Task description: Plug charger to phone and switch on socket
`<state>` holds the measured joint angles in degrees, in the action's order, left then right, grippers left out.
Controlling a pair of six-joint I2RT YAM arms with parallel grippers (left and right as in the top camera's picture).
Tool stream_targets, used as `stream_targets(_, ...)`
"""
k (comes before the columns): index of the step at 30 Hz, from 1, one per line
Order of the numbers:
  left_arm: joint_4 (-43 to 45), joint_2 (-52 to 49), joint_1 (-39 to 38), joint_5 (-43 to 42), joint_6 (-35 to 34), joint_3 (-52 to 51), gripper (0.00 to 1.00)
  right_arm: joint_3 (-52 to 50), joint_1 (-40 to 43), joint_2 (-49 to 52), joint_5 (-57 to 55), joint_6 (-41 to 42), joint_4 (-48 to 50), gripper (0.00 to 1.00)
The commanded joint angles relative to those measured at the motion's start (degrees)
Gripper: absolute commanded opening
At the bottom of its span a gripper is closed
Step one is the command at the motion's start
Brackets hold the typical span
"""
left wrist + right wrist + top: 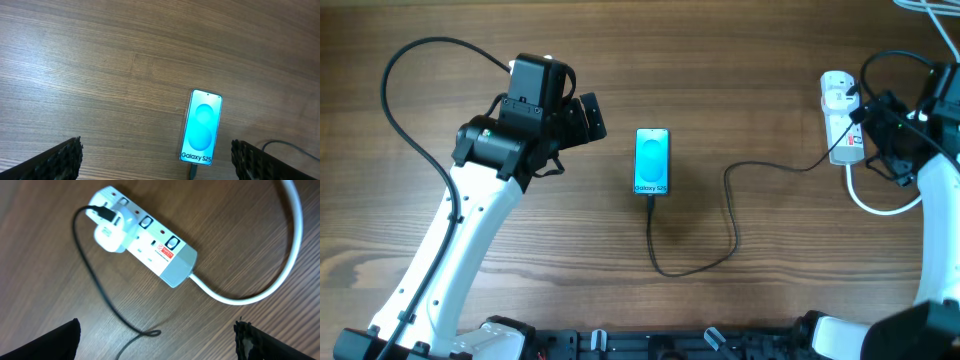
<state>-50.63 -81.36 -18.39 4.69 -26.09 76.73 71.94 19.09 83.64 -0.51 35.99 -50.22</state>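
Phone [652,160] lies flat in the middle of the table [620,50], cyan screen up, Galaxy S25 band at its near end. The charger [731,215] meets that near edge, though I cannot tell whether the tip is fully seated. It loops toward the front, climbs, and runs right to the socket [842,118] at the far right. There it joins a white plug [111,235] sitting in one end of the strip, and the thick white cord [280,265] leaves the other end. Left jaws are spread wide and empty, hovering just left of the phone. Right jaws are spread wide too, above the socket, holding nothing.
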Motion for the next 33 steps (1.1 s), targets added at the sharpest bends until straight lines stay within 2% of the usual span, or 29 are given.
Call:
stream_targets(1,-0.02,0.31,0.24,0.79,-0.52,-0.11,1.0,0.7,0.63,5.97,-1.2,3.65,0.85,1.0)
stream_targets(7,-0.02,0.31,0.24,0.79,-0.52,-0.11,1.0,0.7,3.21,13.05,-1.18,3.41,2.64,1.0)
stream_targets(10,-0.02,0.31,0.24,0.79,-0.52,-0.11,1.0,0.72,6.19,13.46,-0.83,3.39,2.84,1.0)
stream_targets(18,-0.02,0.31,0.24,0.79,-0.52,-0.11,1.0,0.81,16.76,13.46,11.8,3.48,5.16,1.0)
stream_targets(33,-0.02,0.31,0.24,0.79,-0.52,-0.11,1.0,0.79,16.98,13.46,11.74,3.43,8.35,1.0)
